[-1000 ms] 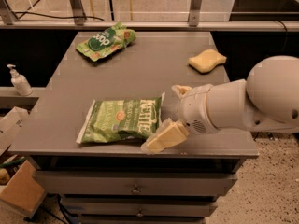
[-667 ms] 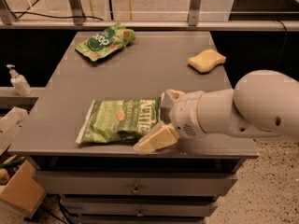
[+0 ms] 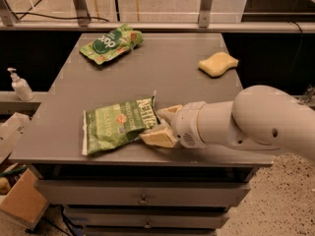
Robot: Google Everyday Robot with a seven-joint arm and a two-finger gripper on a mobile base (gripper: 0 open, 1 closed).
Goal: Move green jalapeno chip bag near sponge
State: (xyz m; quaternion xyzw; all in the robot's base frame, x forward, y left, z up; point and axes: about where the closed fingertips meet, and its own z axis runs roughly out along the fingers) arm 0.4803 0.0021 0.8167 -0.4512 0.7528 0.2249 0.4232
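Observation:
The green jalapeno chip bag (image 3: 115, 126) lies at the front left of the grey table (image 3: 162, 77), and its right end is crumpled and tipped up. My gripper (image 3: 161, 125) is at that right end, with one finger (image 3: 170, 111) behind the bag's edge and the other (image 3: 157, 137) in front, closing on it. The pale-yellow sponge (image 3: 218, 64) lies at the back right of the table, well apart from the bag. My white arm (image 3: 246, 119) reaches in from the right.
A smaller green pouch (image 3: 111, 43) lies at the back left of the table. A soap bottle (image 3: 20, 84) stands on a ledge to the left. A cardboard box (image 3: 22, 205) sits on the floor at the lower left. Drawers (image 3: 142, 198) are under the tabletop.
The gripper has moved in onto the bag's right end and is closing on it. That end of the bag has crumpled and risen off the table.

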